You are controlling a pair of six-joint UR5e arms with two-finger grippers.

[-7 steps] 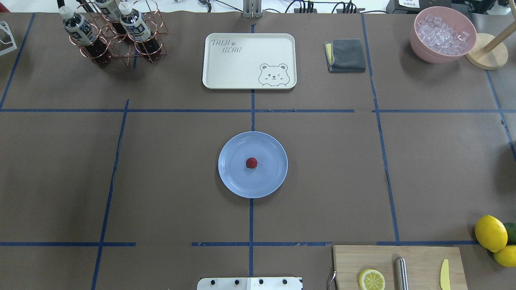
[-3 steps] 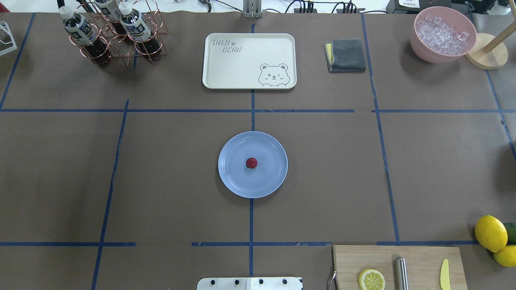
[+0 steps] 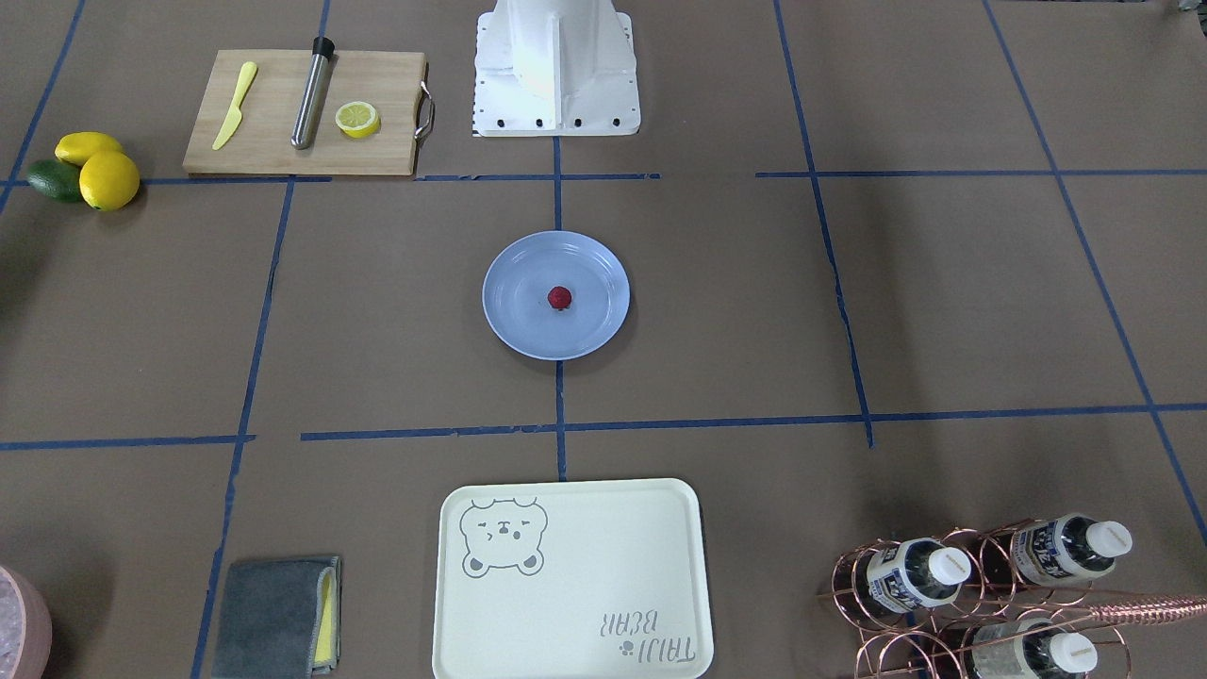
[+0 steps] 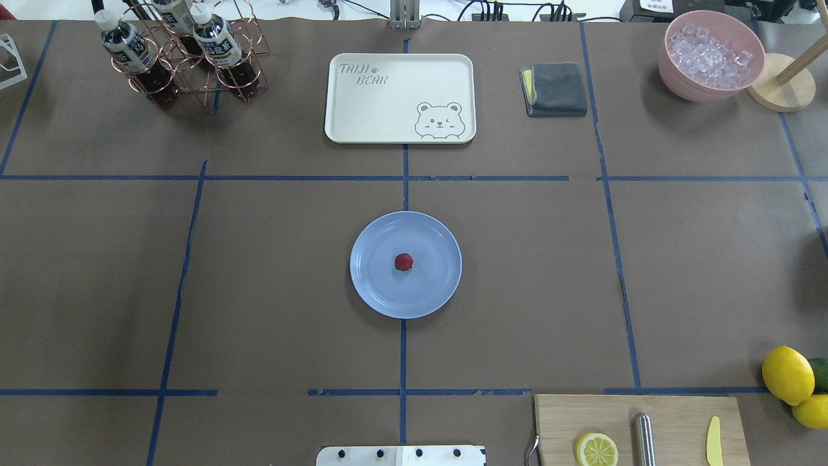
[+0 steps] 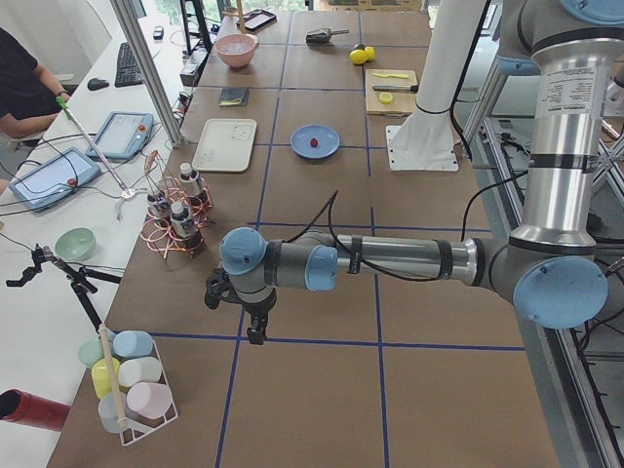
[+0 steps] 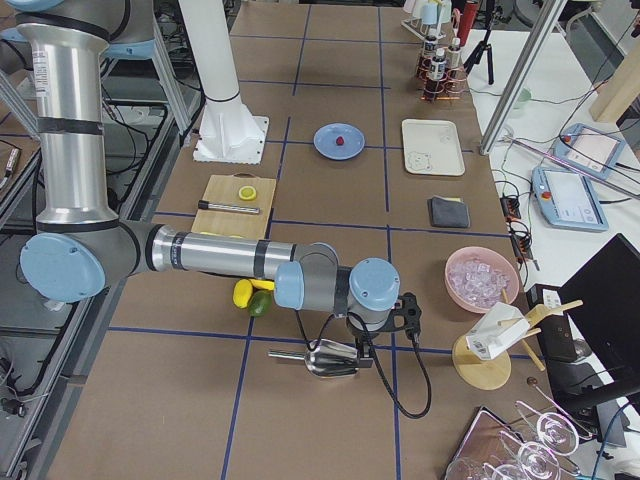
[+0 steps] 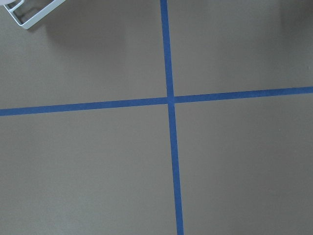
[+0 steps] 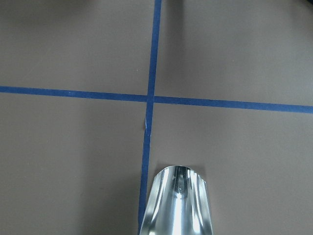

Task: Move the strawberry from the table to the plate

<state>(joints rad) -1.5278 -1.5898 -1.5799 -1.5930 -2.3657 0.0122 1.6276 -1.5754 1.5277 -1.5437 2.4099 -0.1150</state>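
A small red strawberry (image 4: 403,261) lies at the middle of the light blue plate (image 4: 374,288), which rests on the brown table (image 4: 272,304) at its centre. The front-facing view shows the same strawberry (image 3: 559,298) on the plate (image 3: 514,325). Neither arm appears in the overhead or front-facing views. My left gripper (image 5: 255,331) hangs over the table's near end in the exterior left view, far from the plate (image 5: 327,148). My right gripper (image 6: 362,348) hangs over the opposite end in the exterior right view. I cannot tell whether either is open or shut.
A cream bear tray (image 4: 400,97), a grey cloth (image 4: 555,88), a bottle rack (image 4: 187,52) and a pink ice bowl (image 4: 710,55) line the far side. A cutting board (image 4: 640,430) and lemons (image 4: 788,374) sit near right. A metal scoop (image 8: 178,203) lies under the right wrist.
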